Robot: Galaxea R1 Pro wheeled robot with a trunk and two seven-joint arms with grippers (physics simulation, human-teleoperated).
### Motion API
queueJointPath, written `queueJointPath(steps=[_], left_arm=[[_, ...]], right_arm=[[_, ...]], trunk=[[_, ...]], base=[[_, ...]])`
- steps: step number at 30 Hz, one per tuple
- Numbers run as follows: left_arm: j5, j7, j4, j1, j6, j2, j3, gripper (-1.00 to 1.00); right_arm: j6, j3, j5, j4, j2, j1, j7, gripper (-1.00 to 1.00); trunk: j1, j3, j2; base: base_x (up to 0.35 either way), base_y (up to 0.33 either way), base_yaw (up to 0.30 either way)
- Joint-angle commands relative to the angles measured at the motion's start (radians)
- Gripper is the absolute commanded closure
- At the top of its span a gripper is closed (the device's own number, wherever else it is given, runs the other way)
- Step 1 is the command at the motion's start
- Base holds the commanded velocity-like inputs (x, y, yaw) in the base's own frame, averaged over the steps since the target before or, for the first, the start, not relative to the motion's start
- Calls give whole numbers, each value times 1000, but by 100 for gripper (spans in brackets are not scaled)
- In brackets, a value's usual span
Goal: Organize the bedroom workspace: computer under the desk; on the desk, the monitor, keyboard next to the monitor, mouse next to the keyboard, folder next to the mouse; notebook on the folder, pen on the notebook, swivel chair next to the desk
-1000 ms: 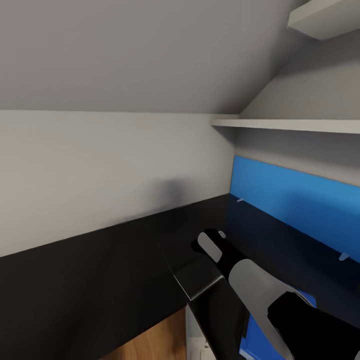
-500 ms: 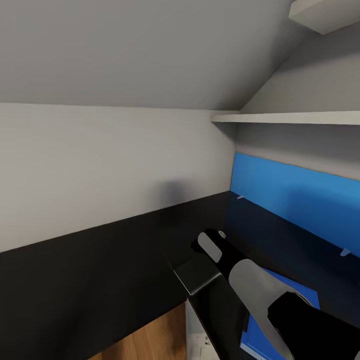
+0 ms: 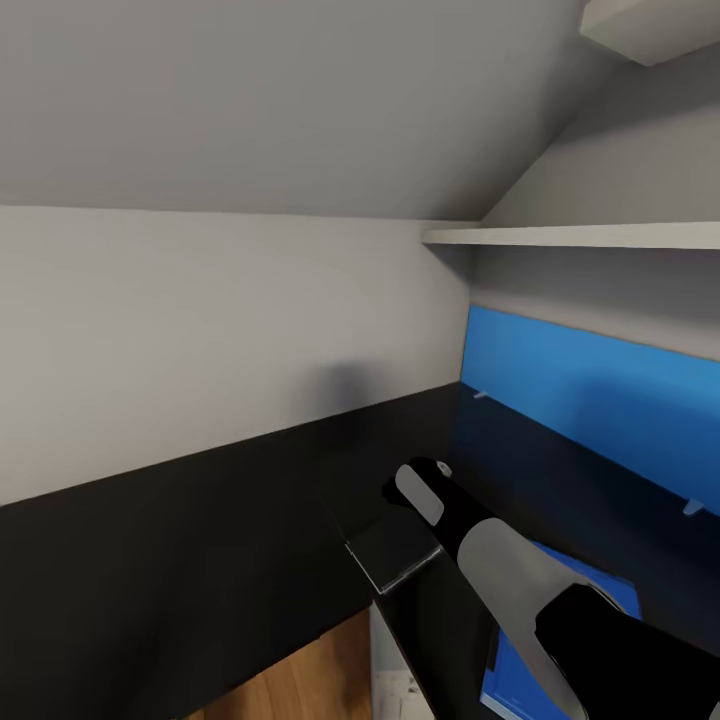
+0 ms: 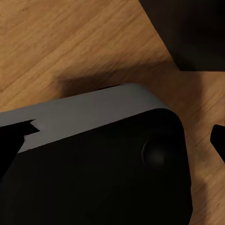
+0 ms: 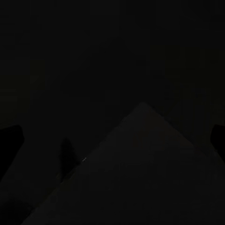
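The desk (image 3: 200,540) has a glossy black top that wraps the room corner, with its blue back panel (image 3: 590,400) on the right. The blue folder (image 3: 525,675) with a thin white edge lies flat on the desk, partly under my right forearm. My right gripper (image 3: 425,472) reaches over the desk's middle; in the right wrist view its fingertips (image 5: 10,136) stand wide apart over a black surface, open. My left gripper (image 4: 117,140) is open with nothing between its fingers, pointing down past my own grey-and-black base at the wood floor (image 4: 70,42).
A flat slab with a grey glossy face and a pale rim (image 3: 395,550) sits at the desk's inner corner beside my wrist; what it is I cannot tell. White wall shelves (image 3: 580,235) hang above the blue panel. A pale object (image 3: 395,700) shows below the desk edge.
The whole head view has shifted slightly, so the camera moved. More of the blue folder now shows under my right forearm. The right arm holds the same pose.
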Motion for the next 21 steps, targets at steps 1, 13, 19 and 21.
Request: queueJointPath(steps=[1, 13, 19, 21], left_arm=[[7, -1, 0, 1, -5, 0, -5, -100], [15, 10, 6, 1, -4, 0, -5, -100], [17, 12, 8, 1, -6, 0, -5, -100], [17, 13, 8, 1, -5, 0, -4, -100]], right_arm=[[3, 4, -5, -1, 0, -1, -6, -100], [3, 4, -4, -1, 0, -1, -6, -100], [2, 6, -4, -2, 0, 0, -5, -100], [2, 6, -3, -3, 0, 0, -5, -100]], trunk=[[0, -1, 0], [0, -1, 0], [0, -1, 0], [0, -1, 0]], base=[[206, -71, 0], [87, -31, 0], [11, -4, 0], [3, -1, 0]])
